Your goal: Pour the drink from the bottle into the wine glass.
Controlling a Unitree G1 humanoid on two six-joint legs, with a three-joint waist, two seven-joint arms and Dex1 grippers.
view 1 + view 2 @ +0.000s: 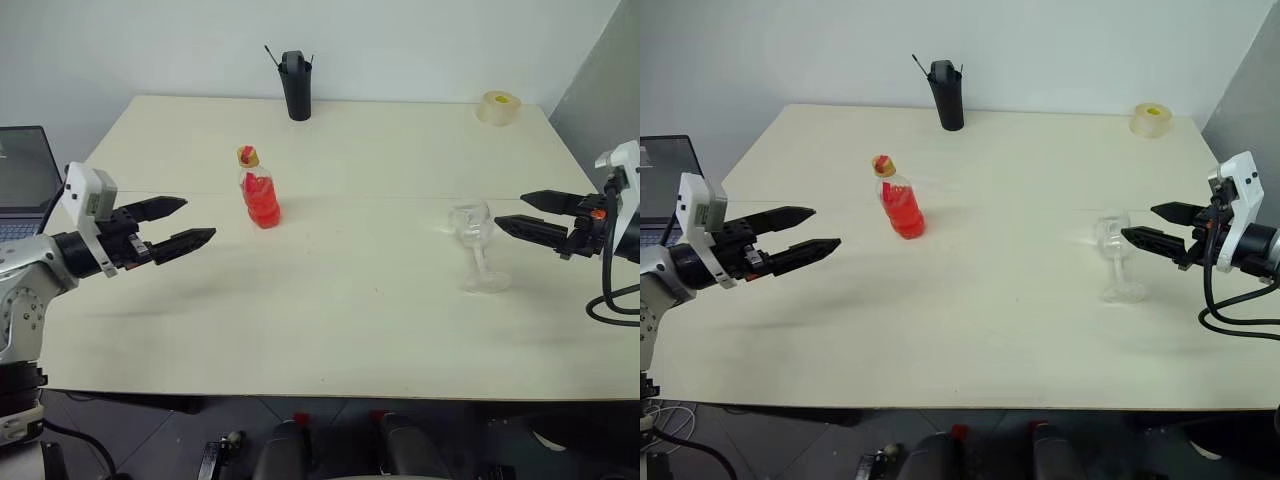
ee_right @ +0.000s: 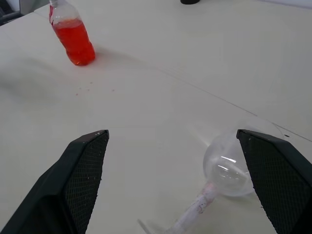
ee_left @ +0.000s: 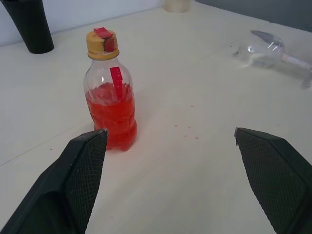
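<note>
Near edge of the table (image 1: 330, 350) is bare, a wide open strip across the whole front. Left gripper (image 1: 178, 224) hovers over the near-left part, fingers spread wide, nothing between them, pointing right toward the bottle (image 1: 260, 188). Right gripper (image 1: 527, 212) hovers at the right edge, fingers also spread, empty, pointing left; its tips sit just beside the wine glass (image 1: 476, 245), contact hard to tell. Glass lies on its side near the right side, bowl looks empty; clear glass blends into the tabletop, outline faint. Open tabletop between glass and bottle, nothing in the way. Bottle stands upright left of centre, mid-depth, yellowish cap on with red tape on it, well apart from the left gripper. Drink (image 3: 111, 115) fills about the lower half. A few tiny red specks on the table just beside the bottle in the left wrist view. Laptop (image 1: 22, 180) at far left, cut off by the frame. Far edge: black pen holder (image 1: 296, 86) behind the bottle, well apart; tape roll (image 1: 498, 107) at far right corner. Right arm's cable (image 1: 612, 290) loops off the right edge.
</note>
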